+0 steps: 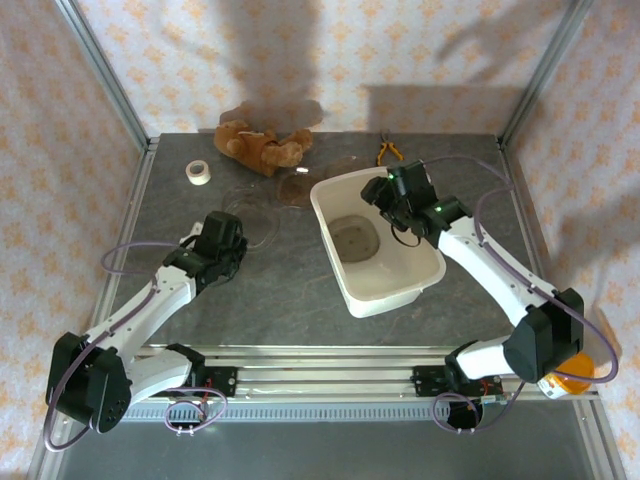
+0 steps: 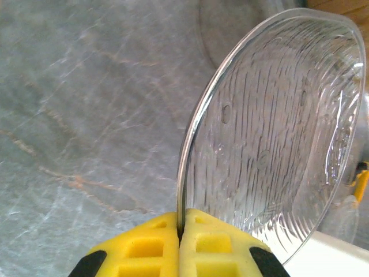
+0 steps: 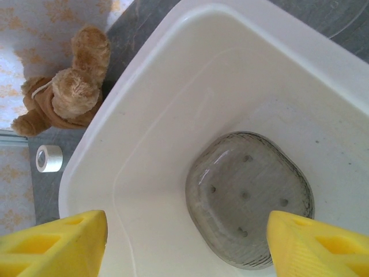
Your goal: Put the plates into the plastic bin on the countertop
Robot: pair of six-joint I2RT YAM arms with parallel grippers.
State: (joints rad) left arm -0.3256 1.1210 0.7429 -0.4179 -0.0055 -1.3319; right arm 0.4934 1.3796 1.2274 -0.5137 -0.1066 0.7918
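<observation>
Right now the left gripper (image 2: 180,228) is pinching the thin rim of a clear plate (image 2: 271,144) between tightly pressed yellow pads. The plate is standing on edge, rising up and to the right of the fingertips above the countertop (image 2: 75,115). That is looking like the main hazard. The pads are biting only a narrow sliver of slick rim, so a quick swing toward the bin could be letting the plate pivot, slide out and drop onto the stone.

At the other arm, the right gripper (image 3: 187,234) is hanging directly over the plastic bin (image 3: 173,86), its fingers spread wide and gripping nothing. A second plate (image 3: 248,202) is lying flat on the bin floor, below and between the fingertips. If the left arm is bringing its plate in while the right one is hovering there, the two could be colliding near the rim. The incoming plate could also be clipping the wall or cracking against the one inside.

Beyond the fingers, past the bin's far corner, a teddy bear (image 3: 69,92) and a small tape roll (image 3: 49,157) are sitting on the countertop, well apart from the work.

No brand, label or writing is showing legibly on anything.
</observation>
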